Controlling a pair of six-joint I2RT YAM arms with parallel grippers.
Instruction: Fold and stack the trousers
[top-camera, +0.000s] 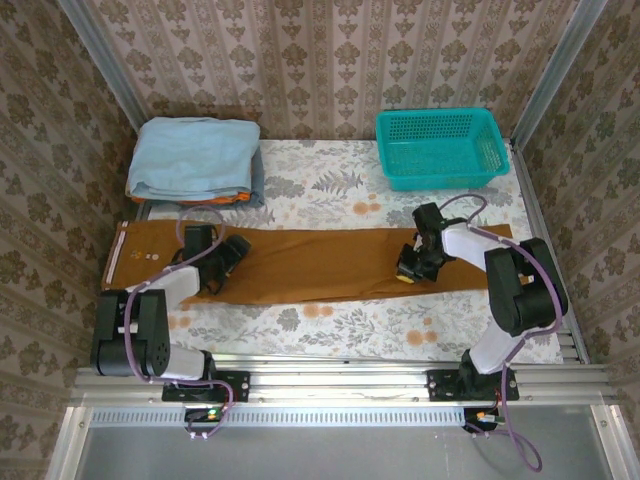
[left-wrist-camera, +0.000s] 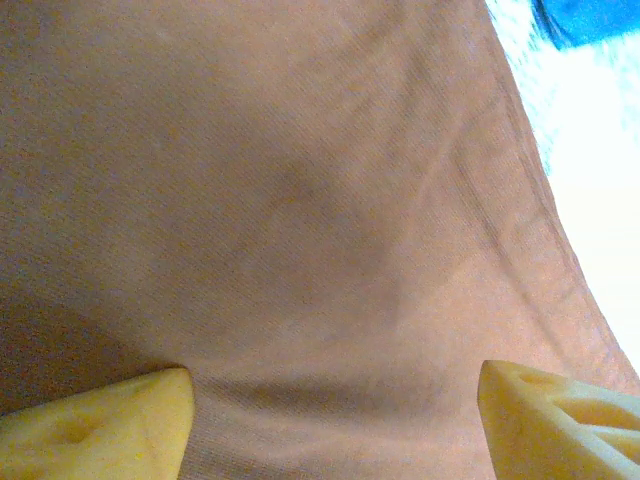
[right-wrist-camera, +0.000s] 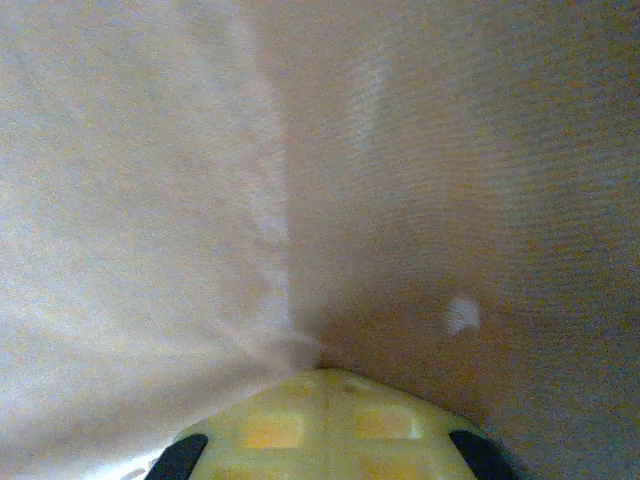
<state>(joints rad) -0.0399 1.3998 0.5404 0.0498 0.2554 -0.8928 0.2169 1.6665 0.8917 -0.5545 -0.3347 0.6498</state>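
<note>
Rust-brown trousers (top-camera: 320, 262) lie flat across the desk (top-camera: 330, 320), waistband at the left, legs running right. Left end effector (left-wrist-camera: 335, 390) sits low on the cloth near the waistband end, jaws apart. Right end effector (right-wrist-camera: 325, 400) is pinched together on a pucker of trouser leg, right of centre.

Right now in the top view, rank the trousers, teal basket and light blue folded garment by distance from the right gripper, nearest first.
1. trousers: right under the right gripper, touching it, mid-table.
2. teal basket: just beyond the gripper, at the far right corner.
3. light blue folded garment: far left corner, across the table.
</note>
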